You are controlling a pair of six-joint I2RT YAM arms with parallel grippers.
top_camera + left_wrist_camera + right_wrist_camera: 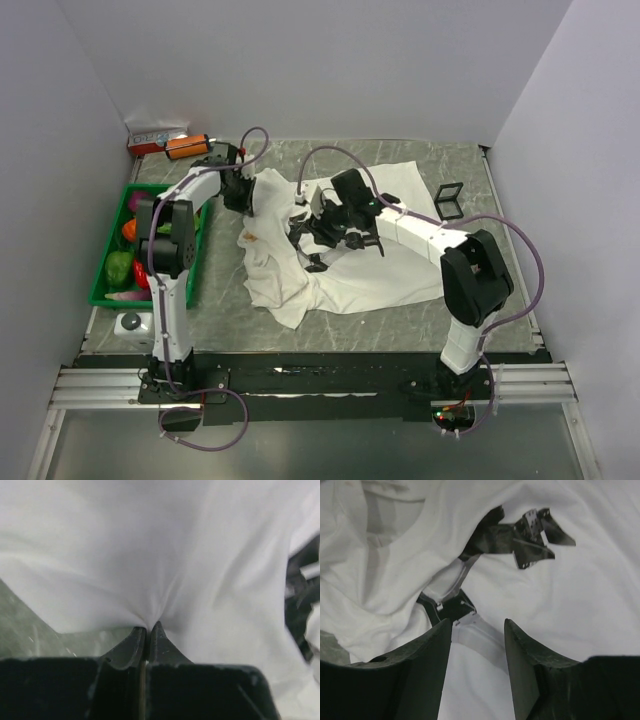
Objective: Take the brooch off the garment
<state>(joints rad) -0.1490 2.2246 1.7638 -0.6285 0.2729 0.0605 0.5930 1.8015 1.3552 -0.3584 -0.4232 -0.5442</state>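
Top external view. Found the garment (pixel 385 280) spread white and rumpled mid-table, green basket (pixel 100 270) well apart at the left edge. Spotted the brooch (pixel 250 237) as a tiny orange speck on the garment's left part, near the collar folds, not yet off the cloth. Placed the left gripper (pixel 240 195) on the garment's far-left edge, just beyond the brooch. Placed the right gripper (pixel 318 232) over the middle of the garment, to the right of the brooch and apart from it.

Left wrist view. Saw the left gripper (pixel 148 630) pinched tight, fingers pressed together on a tuck of the garment (pixel 150 545), cloth pulled into creases fanning from the nip. Caught no brooch here.

Right wrist view. Saw the right gripper (pixel 477 625) partly open, holding nothing, hanging over the garment (pixel 580 605). Noted dark hardware (pixel 520 535) poking out among the folds; could not tell what. Could not make out the brooch for sure.

Judged step: anchoring the cloth with the left, lining up the right; removal itself not begun. Next move likely needed: shifting the right gripper left to the speck, narrowing the fingers onto something far smaller than a finger, pinching only the trinket and not the fabric, then pulling away against the left's hold.
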